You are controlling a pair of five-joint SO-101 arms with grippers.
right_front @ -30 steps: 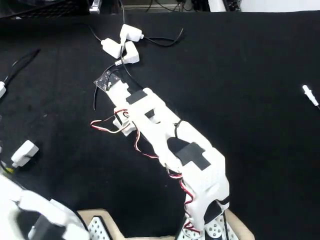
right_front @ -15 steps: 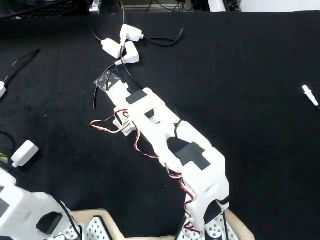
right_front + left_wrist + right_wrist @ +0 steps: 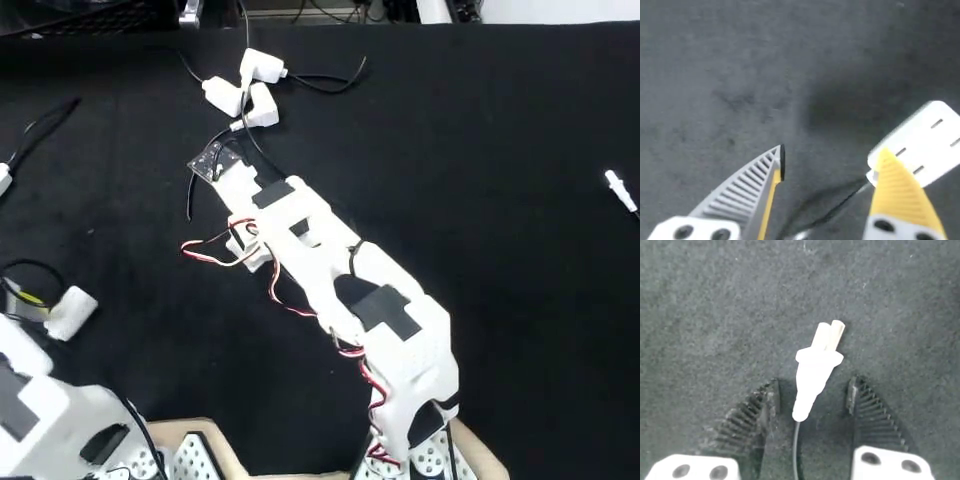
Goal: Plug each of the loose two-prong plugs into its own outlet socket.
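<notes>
Though astride plug (image 3: 816,371), right gripper (image 3: 813,384) spread, gripping nothing; left gripper (image 3: 831,152) likewise agape, socket (image 3: 927,145) just beside one finger; seemingly nothing plugged yet, everything left.

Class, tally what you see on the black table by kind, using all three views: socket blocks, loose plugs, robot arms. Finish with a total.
White socket blocks: 4
Loose plugs: 2
Robot arms: 2
White piece cut off at the table's left edge, kind unclear: 1
Total: 9
</notes>
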